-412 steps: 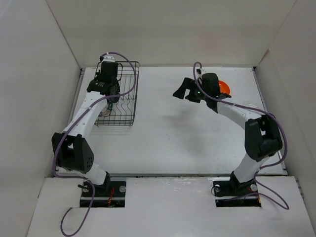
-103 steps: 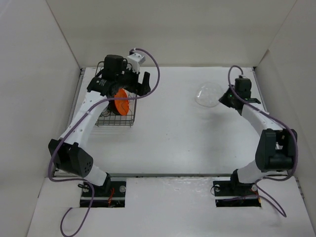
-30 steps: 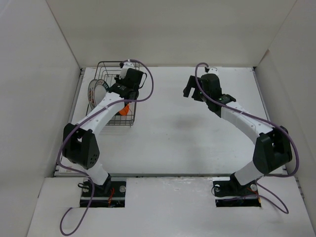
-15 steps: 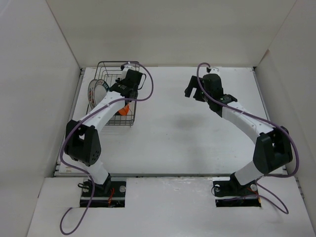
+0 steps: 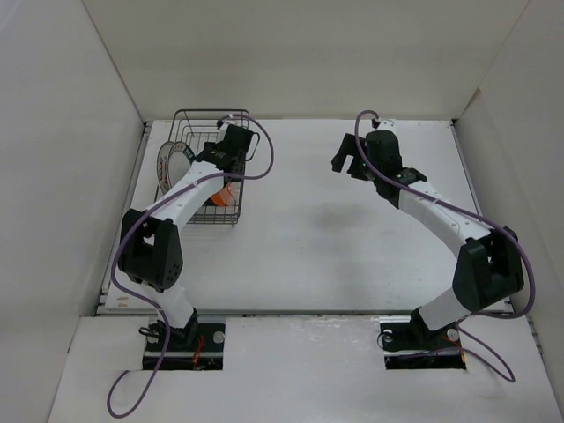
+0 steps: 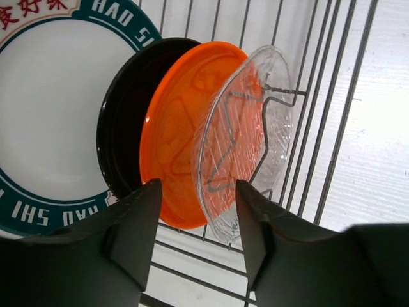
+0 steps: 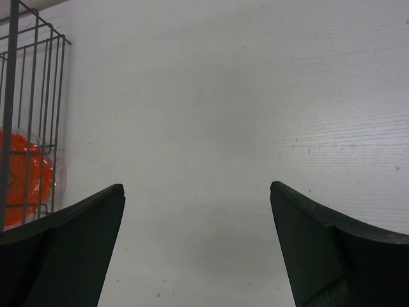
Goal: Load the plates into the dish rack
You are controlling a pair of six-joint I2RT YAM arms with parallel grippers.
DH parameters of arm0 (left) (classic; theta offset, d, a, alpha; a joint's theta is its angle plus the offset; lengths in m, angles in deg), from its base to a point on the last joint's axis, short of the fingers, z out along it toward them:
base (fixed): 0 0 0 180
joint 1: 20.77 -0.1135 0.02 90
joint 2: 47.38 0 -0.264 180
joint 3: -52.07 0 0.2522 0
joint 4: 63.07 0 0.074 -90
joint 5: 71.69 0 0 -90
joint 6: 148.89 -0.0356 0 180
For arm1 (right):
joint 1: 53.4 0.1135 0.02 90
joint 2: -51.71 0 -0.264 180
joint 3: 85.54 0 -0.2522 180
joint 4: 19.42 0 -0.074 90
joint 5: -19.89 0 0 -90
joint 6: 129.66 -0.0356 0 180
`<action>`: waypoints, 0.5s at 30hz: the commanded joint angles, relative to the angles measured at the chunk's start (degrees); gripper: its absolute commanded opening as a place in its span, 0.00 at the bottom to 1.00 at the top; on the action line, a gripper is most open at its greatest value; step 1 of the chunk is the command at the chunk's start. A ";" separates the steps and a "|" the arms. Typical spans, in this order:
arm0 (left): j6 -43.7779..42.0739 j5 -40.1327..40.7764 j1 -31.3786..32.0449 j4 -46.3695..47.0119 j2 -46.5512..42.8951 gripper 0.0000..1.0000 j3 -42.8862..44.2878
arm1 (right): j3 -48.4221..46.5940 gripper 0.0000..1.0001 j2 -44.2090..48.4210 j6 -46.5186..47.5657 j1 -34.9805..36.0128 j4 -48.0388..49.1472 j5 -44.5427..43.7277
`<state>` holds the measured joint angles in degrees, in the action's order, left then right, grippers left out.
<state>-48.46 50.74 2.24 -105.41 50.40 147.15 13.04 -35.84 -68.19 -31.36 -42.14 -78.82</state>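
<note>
The dark wire dish rack stands at the far left. In the left wrist view it holds, upright in a row, a white plate with a dark green rim, a black plate, an orange plate and a clear plate. The white plate with red pattern and dark rim shows at the left. My left gripper is open and empty just above the orange and clear plates, over the rack. My right gripper is open and empty above bare table.
The rack's right side and the orange plate show at the left of the right wrist view. White walls enclose the table at the back and on both sides.
Since 13.8 s ago the orange plate and the clear plate have gone into the rack and both grippers have let go. In the last second the arms moved a few centimetres.
</note>
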 commanded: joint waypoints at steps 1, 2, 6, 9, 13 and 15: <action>-0.85 -1.92 -0.15 -0.95 -1.88 0.49 1.20 | -0.19 1.00 2.29 -0.03 -0.69 1.92 0.62; -1.55 -3.75 -0.15 -0.95 -3.02 0.50 1.73 | -0.19 1.00 2.29 -0.03 -0.69 1.92 1.32; -2.79 -5.88 -0.15 -0.95 -6.80 0.67 3.14 | -1.06 1.00 2.82 1.80 -0.69 1.40 1.94; -4.72 -6.58 -0.15 0.36 -11.37 1.00 4.81 | -5.98 1.00 4.05 5.06 -0.16 -5.35 -0.59; -6.57 -8.68 -2.25 0.37 -16.82 1.00 6.74 | -14.15 1.00 6.24 9.02 1.59 -16.96 -4.73; -7.97 -12.97 -4.19 -0.33 -19.97 1.00 7.36 | -17.06 1.00 9.31 10.33 2.21 -22.23 -6.40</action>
<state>-54.03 41.97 0.73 -106.18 36.87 151.00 1.69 -33.13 -61.68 -30.68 -56.71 -81.18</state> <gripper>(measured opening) 0.997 0.998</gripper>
